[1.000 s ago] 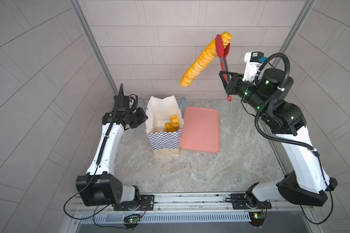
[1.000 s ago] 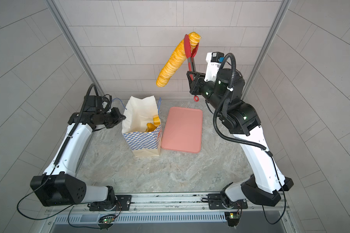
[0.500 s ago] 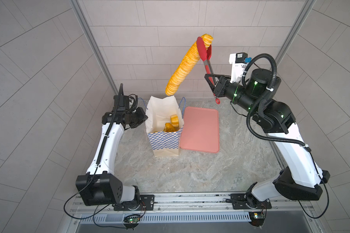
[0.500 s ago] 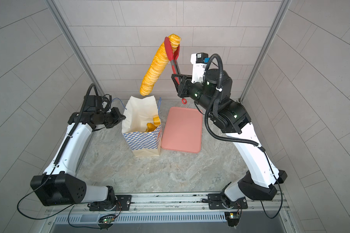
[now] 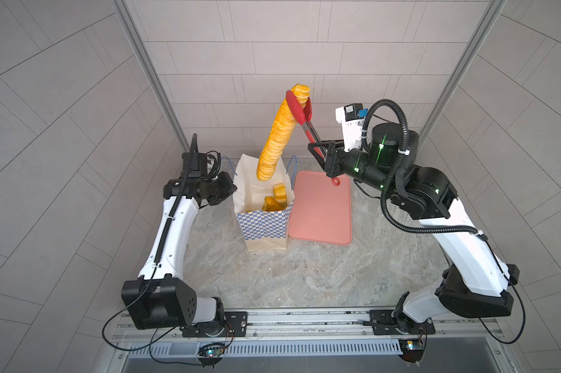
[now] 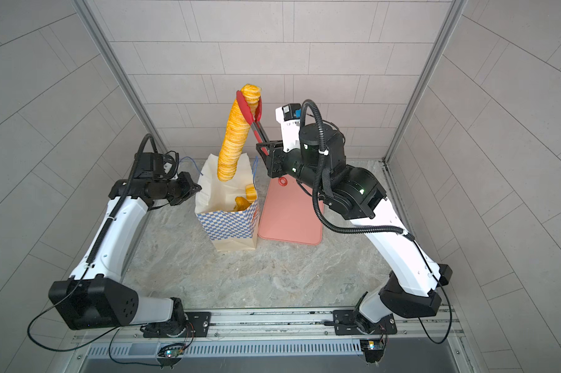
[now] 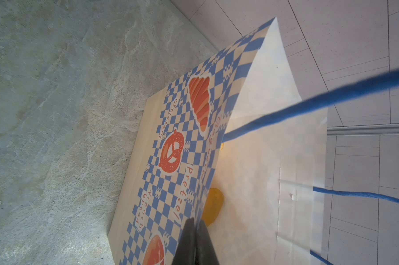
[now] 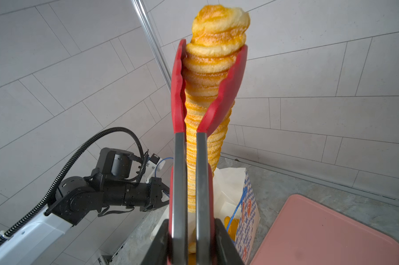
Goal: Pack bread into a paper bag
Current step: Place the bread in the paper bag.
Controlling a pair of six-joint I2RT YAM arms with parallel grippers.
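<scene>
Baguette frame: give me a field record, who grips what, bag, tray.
baguette: hanging steeply, upper end pinched in tongs, lower end over paper bag mouth
right gripper: shut on tongs handles
left gripper: shut on paper bag rim
bag contents: other bread inside
tray: flat on table, beside bag

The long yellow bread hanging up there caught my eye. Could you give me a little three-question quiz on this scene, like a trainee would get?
1. Which tool, held in the right gripper, grips the baguette? A: a fork; B: red tongs; C: a spoon.
2. What is the left gripper pinching?
3. True or false: the baguette is lying flat.
Key: 1 B; 2 the paper bag's rim; 3 false.
</scene>
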